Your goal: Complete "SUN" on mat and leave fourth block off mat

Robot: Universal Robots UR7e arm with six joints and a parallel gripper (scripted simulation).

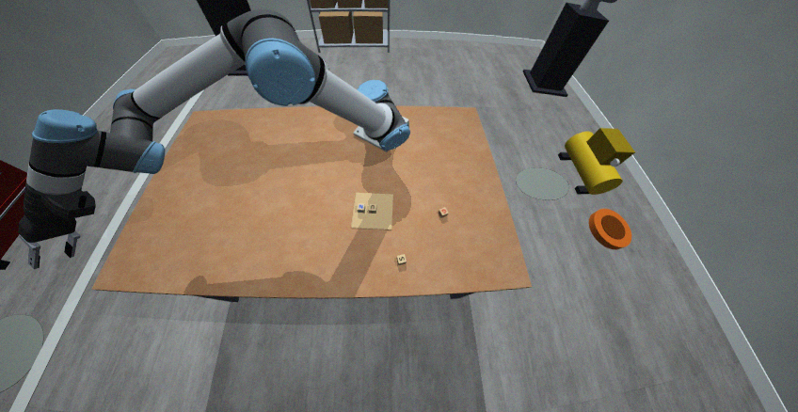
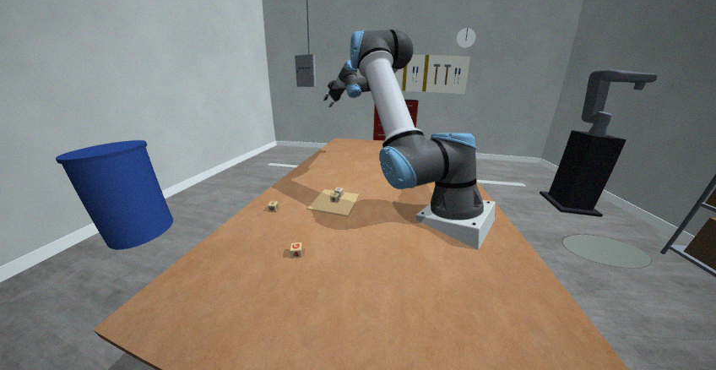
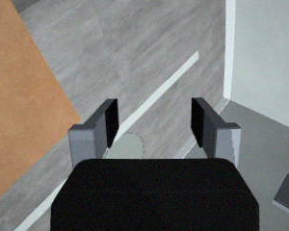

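Note:
A small tan mat (image 1: pixel 372 214) lies near the middle of the table; it also shows in the exterior view (image 2: pixel 333 201). Two blocks sit side by side on its far part: one with a blue letter (image 1: pixel 360 207) (image 2: pixel 339 191) and one with a dark letter (image 1: pixel 372 207) (image 2: pixel 334 196). A block marked S (image 1: pixel 401 260) (image 2: pixel 273 206) lies off the mat on the table. A block with a red letter (image 1: pixel 442 212) (image 2: pixel 295 249) also lies off the mat. My gripper (image 1: pixel 52 252) (image 2: pixel 328 100) (image 3: pixel 154 113) is open and empty, high beyond the table's end, far from the blocks and over the floor.
The arm's base (image 2: pixel 456 220) stands on the table beside the mat. A blue bin (image 2: pixel 116 193) stands left of the table. A red cabinet (image 1: pixel 7 200) is near the gripper. A yellow machine (image 1: pixel 596 159) and an orange ring (image 1: pixel 610 228) lie on the floor.

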